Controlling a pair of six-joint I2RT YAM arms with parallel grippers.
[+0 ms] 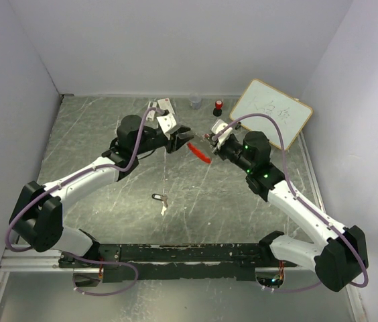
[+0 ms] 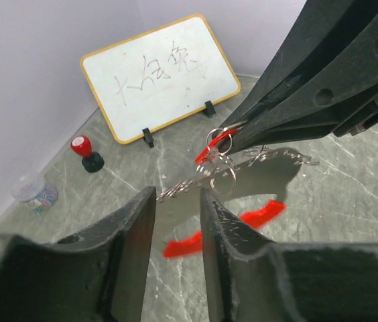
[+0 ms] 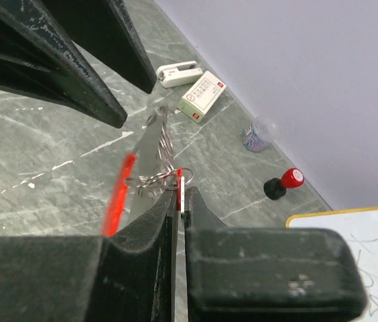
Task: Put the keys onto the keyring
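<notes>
My right gripper (image 3: 183, 194) is shut on the red-headed key (image 3: 181, 182), held above the table. A silver ring (image 3: 187, 174) of the keyring loops at the key's head. From it hang the chain (image 2: 256, 159) and the curved red plastic piece (image 1: 201, 153). My left gripper (image 2: 177, 194) is open, its fingertips on either side of the chain's free end (image 2: 169, 192). Whether they touch it I cannot tell. In the top view the two grippers face each other, left (image 1: 186, 138) and right (image 1: 209, 139). The black-headed key (image 1: 157, 196) lies on the table nearer the bases.
A small white scrap (image 1: 164, 208) lies beside the black key. At the back stand a whiteboard (image 1: 271, 111), a red-topped black stamp (image 1: 218, 106), a small clear cup (image 1: 195, 102) and white boxes (image 1: 164, 106). White walls close in the table on three sides.
</notes>
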